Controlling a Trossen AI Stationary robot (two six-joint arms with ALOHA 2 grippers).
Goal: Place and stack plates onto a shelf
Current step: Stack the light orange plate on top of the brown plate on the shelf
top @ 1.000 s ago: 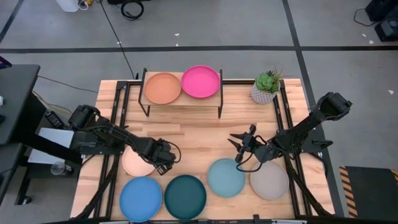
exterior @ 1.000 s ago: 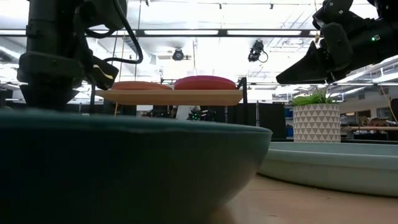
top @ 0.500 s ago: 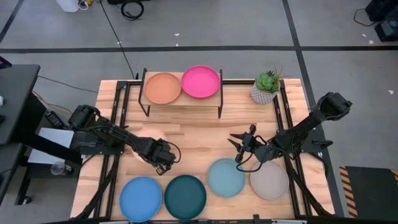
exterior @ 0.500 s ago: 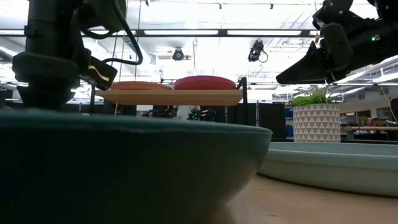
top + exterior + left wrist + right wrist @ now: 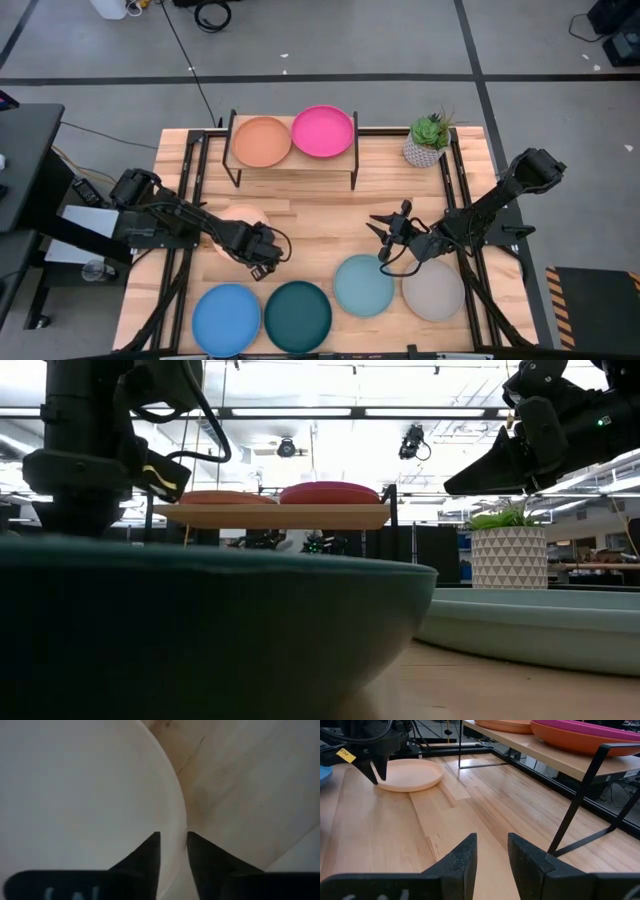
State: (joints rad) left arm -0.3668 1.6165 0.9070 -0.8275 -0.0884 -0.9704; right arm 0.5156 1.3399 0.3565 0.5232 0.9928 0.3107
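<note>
A cream plate [image 5: 243, 215] lies on the left half of the table, partly under my left arm. My left gripper [image 5: 262, 256] stands at the plate's near-right rim, closing on it. The right wrist view shows this plate [image 5: 410, 774] flat on the wood. My right gripper [image 5: 383, 238] hovers open over the middle of the table, right of centre, holding nothing. The shelf [image 5: 293, 160] at the far side carries an orange plate [image 5: 261, 141] and a pink plate [image 5: 323, 131] side by side. My left gripper [image 5: 172, 836] straddles the cream plate's rim [image 5: 175, 822] on its near-right side, one finger inside the plate and one outside. The fingers [image 5: 376, 770] come from above, pointing down. The plate appears to lie flat on the table.
Along the near edge lie a blue plate [image 5: 226, 318], a dark teal plate [image 5: 297, 314], a light blue plate [image 5: 363, 284] and a grey plate [image 5: 433, 290]. A potted plant [image 5: 428, 140] stands right of the shelf. Bare wood shows between the shelf and these plates.
The cream plate has swung over the table toward the far edge, from near-left of my left gripper to far-left of it, then stayed put. The gripper has hardly shifted.
</note>
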